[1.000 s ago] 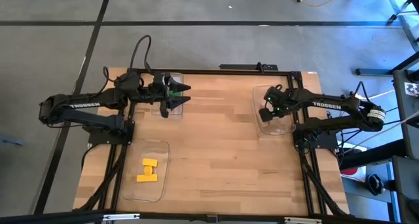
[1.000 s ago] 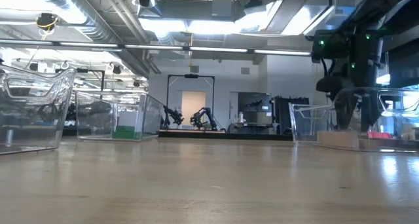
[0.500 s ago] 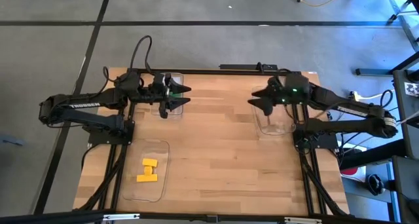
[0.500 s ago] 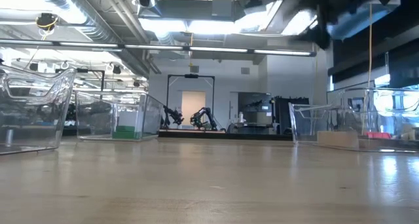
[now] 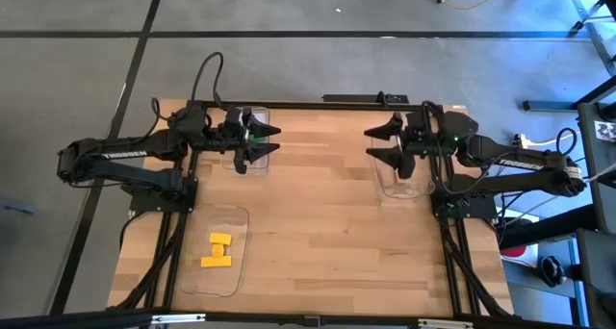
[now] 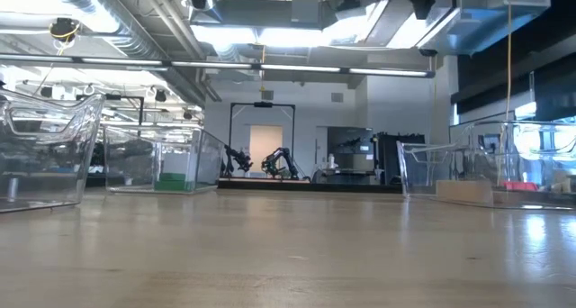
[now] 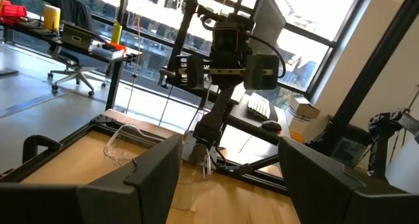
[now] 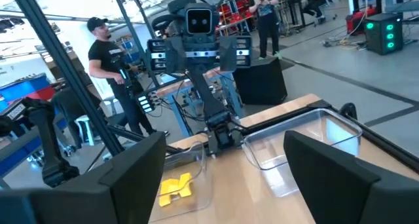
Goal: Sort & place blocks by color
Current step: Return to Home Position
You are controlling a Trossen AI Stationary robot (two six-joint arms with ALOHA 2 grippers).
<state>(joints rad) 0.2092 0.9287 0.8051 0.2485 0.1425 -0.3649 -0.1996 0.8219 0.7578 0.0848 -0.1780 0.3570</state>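
Risks first, left to right.

Left arm (image 5: pixel 125 161): the left jaws are spread and hold nothing. They hang over the 11 o'clock bin (image 6: pixel 135 159) on the worktop (image 5: pixel 318 223). The low view shows nothing of them at bin height, so I judge they sit above the rim. If the arm dips while folding home, one side of the jaws could hook the bin wall. That would drag or tip the bin and spill sorted blocks.

Right arm (image 5: pixel 520 161): the right jaws are also spread and empty, over the 9 o'clock edge of the 2 o'clock bin (image 5: pixel 409 183). The risk is the same: a low swing back clips that wall.

The arms face each other along the far side of the worktop. They look well apart, so I'd call a collision unlikely unless one overshoots.

Containers:
- 11 o'clock bin: green blocks (image 6: pixel 175 180) on its floor.
- 7 o'clock tray (image 5: pixel 231 276): yellow blocks (image 5: pixel 218 251), clustered and touching each other.
- 2 o'clock bin: tan blocks (image 6: pixel 463 192) at the bottom. I can't tell how many.

Every block I can see is inside a container, so sorting looks done. Only the retreat is left.
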